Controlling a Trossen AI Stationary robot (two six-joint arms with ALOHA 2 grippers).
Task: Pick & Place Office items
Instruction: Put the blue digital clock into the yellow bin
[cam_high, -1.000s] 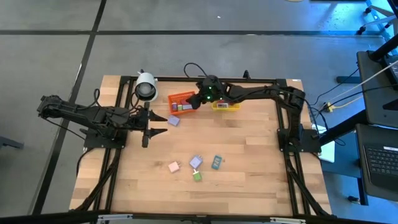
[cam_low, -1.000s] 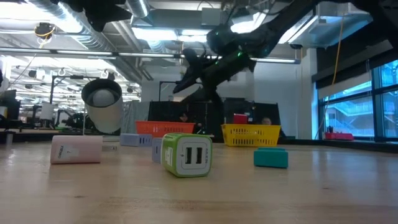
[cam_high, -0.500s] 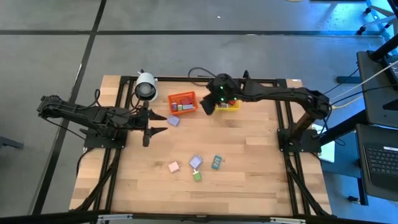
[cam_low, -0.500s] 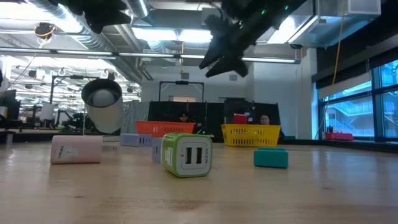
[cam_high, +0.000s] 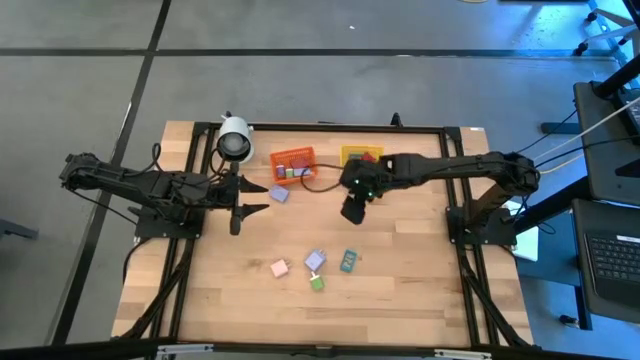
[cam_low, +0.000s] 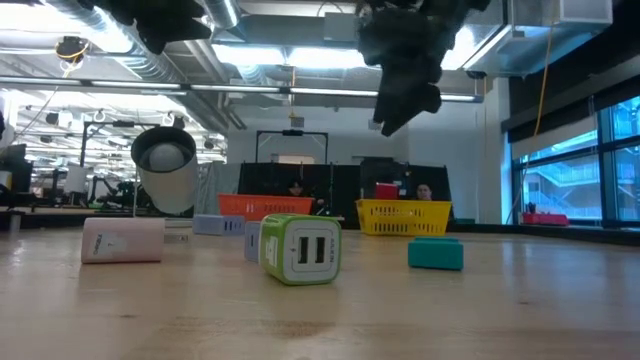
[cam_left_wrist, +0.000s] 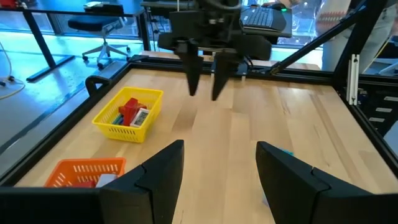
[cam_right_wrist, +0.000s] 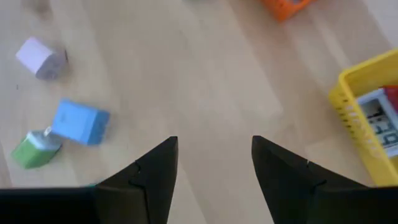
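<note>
Now, loose blocks clustered mid-table toward near edge: pink block (cam_high: 280, 267), lilac block (cam_high: 315, 260), green block (cam_high: 317, 284), teal block (cam_high: 348, 261). Right gripper (cam_high: 353, 210) hangs above bare wood between yellow bin (cam_high: 350, 152) and cluster, fingers apart, empty; blocks lie down-table of it, teal nearest. Right arm clearly closer. Left gripper (cam_high: 240, 201) waits open beside another lilac block (cam_high: 279, 194) near orange bin (cam_high: 291, 156). Wooden table (cam_high: 420, 290); office room behind.

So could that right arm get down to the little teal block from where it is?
Probably yes. The right arm's fingers hang open and empty above bare wood, and nothing stands between them and the teal block; its neighbours sit just to one side.
</note>
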